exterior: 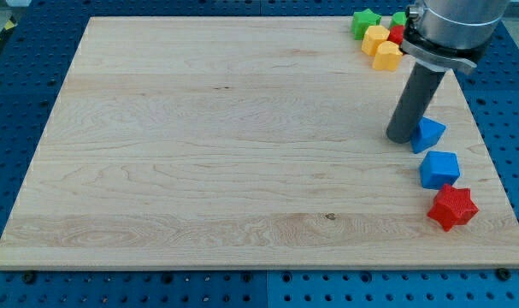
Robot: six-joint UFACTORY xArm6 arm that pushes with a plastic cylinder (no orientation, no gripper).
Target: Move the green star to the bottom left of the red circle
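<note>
The green star (pixel 366 20) lies at the board's top right corner. The red circle (pixel 397 35) is just to its right, mostly hidden behind the arm. Two yellow blocks (pixel 376 38) (pixel 387 56) sit between and below them, touching. Another green block (pixel 399 18) peeks out above the red circle. My tip (pixel 402 138) rests on the board well below this cluster, right beside the left edge of a blue block (pixel 429 133).
A blue cube (pixel 439 168) and a red star (pixel 452 207) lie near the board's right edge, below the tip. The wooden board (pixel 225 154) sits on a blue perforated table.
</note>
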